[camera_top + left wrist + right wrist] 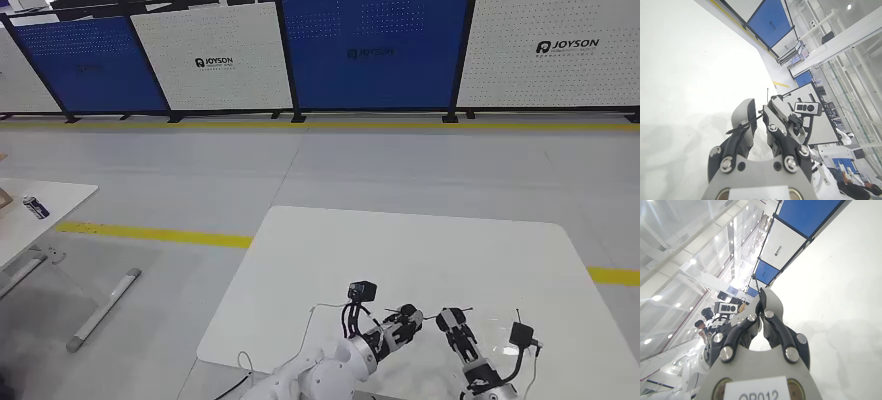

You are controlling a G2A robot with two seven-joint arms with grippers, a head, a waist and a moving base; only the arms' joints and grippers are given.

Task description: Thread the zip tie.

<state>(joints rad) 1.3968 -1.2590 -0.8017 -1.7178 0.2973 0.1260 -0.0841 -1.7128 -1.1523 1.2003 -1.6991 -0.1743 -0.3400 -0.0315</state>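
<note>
The zip tie [756, 282] is a thin black strap. My right gripper [761, 292] is shut on it, and its small head end sticks out past the fingertips. In the left wrist view the strap [751, 120] slants across one finger of my left gripper [758, 106] and ends loose beside the knuckle. That gripper's fingers stand a little apart, so it is open, and the strap crosses the narrow gap. The right gripper [776, 103] sits close in front of it, almost touching. From above, the left gripper [408, 318] and right gripper [452, 318] hover side by side over the table's near edge.
The white table [420, 250] stretches bare away from the grippers. A second white table [45, 200] with a small can [36, 208] stands off to the left across the floor. Blue and white partition panels [370, 50] line the back.
</note>
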